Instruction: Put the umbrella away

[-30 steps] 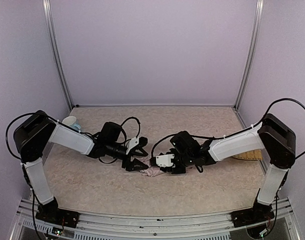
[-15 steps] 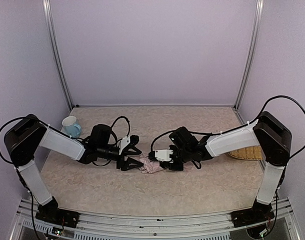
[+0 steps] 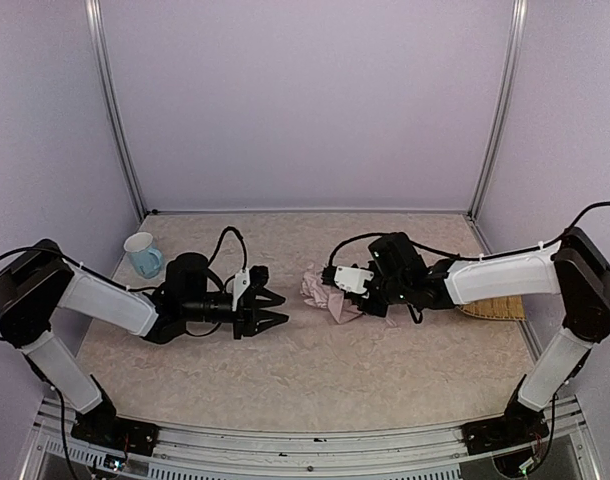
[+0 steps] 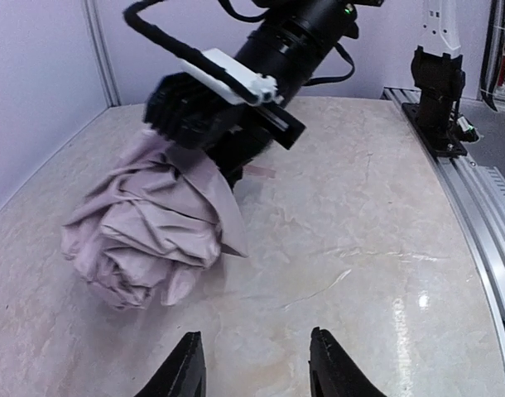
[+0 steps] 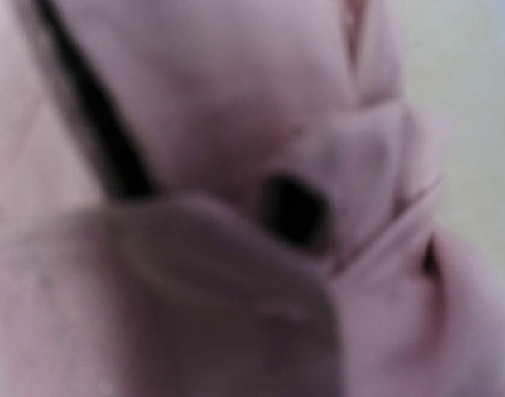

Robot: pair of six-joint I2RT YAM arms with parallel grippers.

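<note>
Umbrella (image 4: 145,240) bunches under my right claw (image 3: 337,290), clamped on its fabric midway between the table's (image 3: 405,370) side edges; my left claw (image 3: 272,311), spread empty, should gather loose folds squarely.

left tool (image 3: 268,309): raised, fingers spread | right tool (image 3: 335,288): fingers hidden

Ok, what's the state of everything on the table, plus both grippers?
umbrella: collapsed, fabric loosely bunched, lifted off the table.
left gripper: open, empty, apart from the umbrella.
right gripper: fingertips buried in fabric, apparently shut on the umbrella.
mug: upright.
woven mat: lying flat, partly hidden by the right arm.
</note>
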